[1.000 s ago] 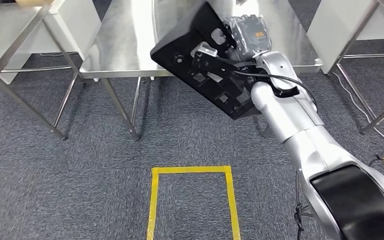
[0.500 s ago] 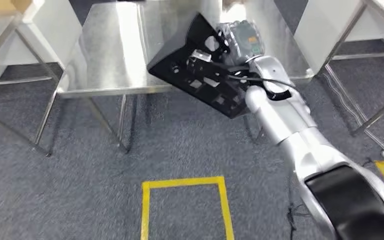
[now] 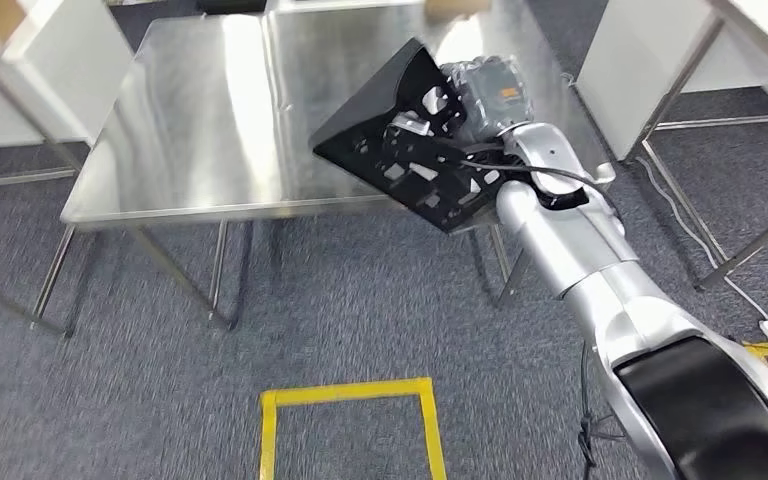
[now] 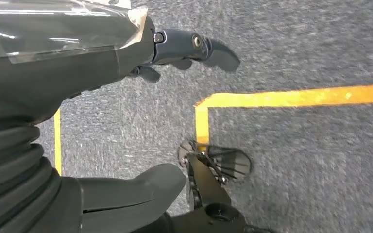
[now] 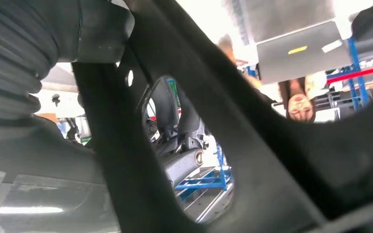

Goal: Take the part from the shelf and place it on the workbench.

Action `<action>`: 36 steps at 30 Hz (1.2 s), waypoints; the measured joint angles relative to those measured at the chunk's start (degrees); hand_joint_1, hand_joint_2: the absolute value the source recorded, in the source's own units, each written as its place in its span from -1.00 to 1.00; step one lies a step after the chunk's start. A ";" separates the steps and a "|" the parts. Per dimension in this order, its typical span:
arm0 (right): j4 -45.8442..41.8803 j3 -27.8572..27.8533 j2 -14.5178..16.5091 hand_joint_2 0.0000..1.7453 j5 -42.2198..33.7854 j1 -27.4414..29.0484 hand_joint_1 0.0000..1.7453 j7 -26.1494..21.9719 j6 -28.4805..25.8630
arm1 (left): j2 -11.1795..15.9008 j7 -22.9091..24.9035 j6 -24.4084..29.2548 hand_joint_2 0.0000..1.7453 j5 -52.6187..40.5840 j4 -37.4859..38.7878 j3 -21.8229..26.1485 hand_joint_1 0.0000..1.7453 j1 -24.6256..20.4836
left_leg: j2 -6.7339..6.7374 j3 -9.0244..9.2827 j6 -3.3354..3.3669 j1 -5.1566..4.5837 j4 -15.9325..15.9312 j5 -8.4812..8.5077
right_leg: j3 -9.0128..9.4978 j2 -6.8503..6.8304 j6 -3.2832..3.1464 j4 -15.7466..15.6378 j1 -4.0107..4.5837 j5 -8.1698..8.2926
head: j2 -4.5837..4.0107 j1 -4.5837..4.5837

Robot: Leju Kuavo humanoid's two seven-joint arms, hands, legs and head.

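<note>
The right hand [image 3: 460, 95] held the part [image 3: 405, 135], a black plate with cut-out holes, its fingers closed through and around the far upper side of the plate. The part was in the air and tilted, its long axis slanting from a raised corner over the bench [image 3: 190, 150] down to a low corner near the robot's forearm. That low end hung at or just past the bench's near right edge, while the raised end lay over the steel top. Whether any corner touched the top could not be told; it looked clear of it.

The relation that mattered was part to bench: most of the plate already lay over the right portion of the top, with bare steel stretching away to the left. Judged from this, the coming move called for carrying the low end inward over the edge and levelling the plate before setting it down; left as it was, that end risked overhanging.

The left hand [image 4: 126, 53] hung low over grey carpet marked with yellow tape [image 4: 291, 97], its fingers [image 4: 194, 43] loosely apart and holding nothing. The right hand was plainly the nearer one.
</note>
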 joint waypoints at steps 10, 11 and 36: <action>0.56 0.34 1.09 1.00 -0.04 1.21 1.00 0.15 -0.04 | 0.05 0.00 0.12 1.00 0.44 0.06 0.52 -1.00 0.45 | 0.13 -11.61 1.70 -0.66 1.06 5.58 | 8.75 1.88 -1.52 -1.50 1.01 -6.32 | 0.00 -0.71; 0.56 0.36 1.24 1.00 -0.03 0.96 1.00 0.16 -0.04 | 0.07 0.02 0.13 1.00 0.44 0.07 0.55 -1.00 0.44 | 0.22 -11.20 2.03 -0.99 -0.90 8.18 | 9.25 1.95 -1.21 -1.73 1.08 -6.83 | 0.00 -0.64; 2.16 0.63 5.45 1.00 3.17 -4.89 1.00 0.27 3.44 | -0.34 -0.08 0.17 1.00 -0.19 0.11 1.02 -1.00 0.14 | -0.31 -12.66 0.40 -1.31 12.40 -2.04 | 4.84 1.98 -4.49 -1.96 2.21 -2.13 | 0.00 -0.09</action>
